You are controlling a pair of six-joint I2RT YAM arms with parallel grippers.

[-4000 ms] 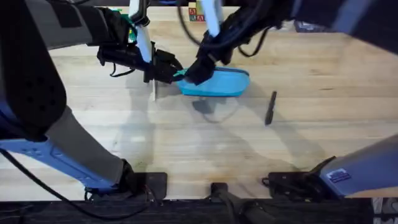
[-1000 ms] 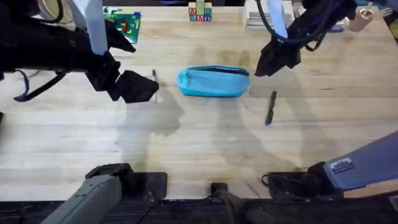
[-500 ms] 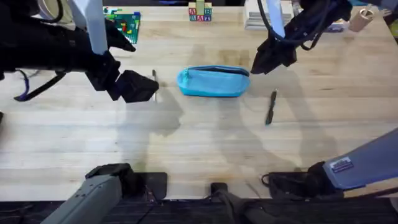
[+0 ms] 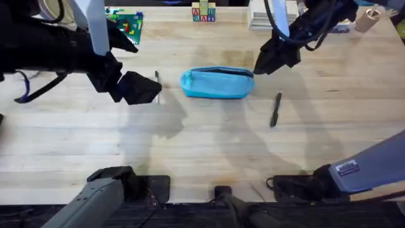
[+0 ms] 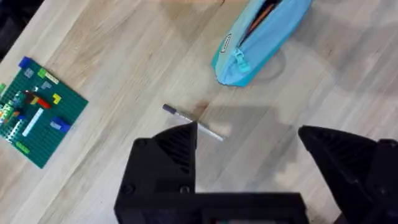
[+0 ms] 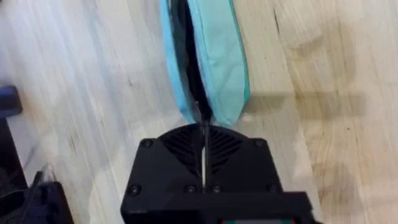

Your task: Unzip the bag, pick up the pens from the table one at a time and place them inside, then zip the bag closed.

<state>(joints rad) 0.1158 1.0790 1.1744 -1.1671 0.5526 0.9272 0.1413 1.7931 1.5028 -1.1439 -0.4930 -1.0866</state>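
The right gripper's (image 6: 204,163) ribbed black fingers are pressed together, empty, at the end of the small light-blue soft fabric pouch (image 4: 217,83), whose zipper gapes on a dark inside. The left gripper's (image 5: 249,158) black fingers stand spread above a thin pen (image 5: 192,122) with a pale barrel. Another dark stick pen (image 4: 275,109) lies right of the pouch on the pale, grainy plank table (image 4: 202,152).

We see the bag (image 4: 217,83) at upper centre of the table (image 4: 202,152), one pen (image 4: 275,109) right of it, another (image 4: 157,83) left.
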